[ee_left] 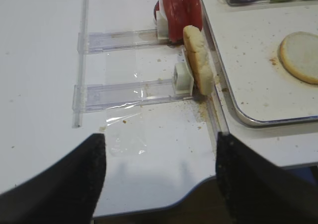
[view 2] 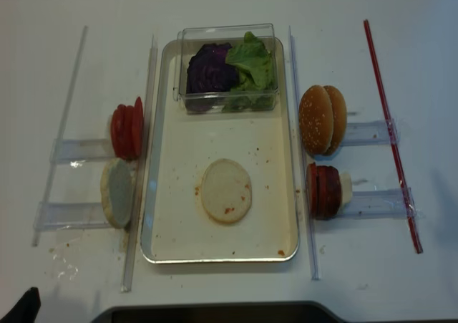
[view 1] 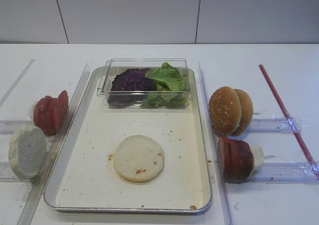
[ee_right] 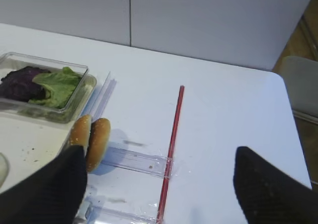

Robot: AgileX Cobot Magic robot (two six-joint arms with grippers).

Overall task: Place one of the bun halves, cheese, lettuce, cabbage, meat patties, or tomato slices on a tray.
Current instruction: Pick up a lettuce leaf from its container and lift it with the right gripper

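Note:
The metal tray [view 1: 89, 177] lies mid-table with a pale bun half [view 1: 138, 158] flat on it. Green lettuce [view 1: 167, 80] and purple cabbage [view 1: 130, 80] sit in a clear box at its far end. Left of the tray stand tomato slices [view 1: 51, 112] and another pale bun half [view 1: 27, 151]. On its right stand two sesame bun halves [view 1: 230, 110] and the meat patties [view 1: 235, 158]. No cheese shows. My right gripper [ee_right: 159, 152] is open and empty, right of the sesame buns [ee_right: 92, 140]. The left gripper [ee_left: 160, 137] is open and empty near the table's front edge, short of the pale bun [ee_left: 198, 60].
A clear plastic box [view 1: 147, 83] rests on the tray's far end. Clear plastic rails [view 1: 279, 172] hold the standing food on both sides. A red stick [view 1: 286, 115] lies along the right. The table's front edge [ee_left: 238, 174] runs under the left gripper.

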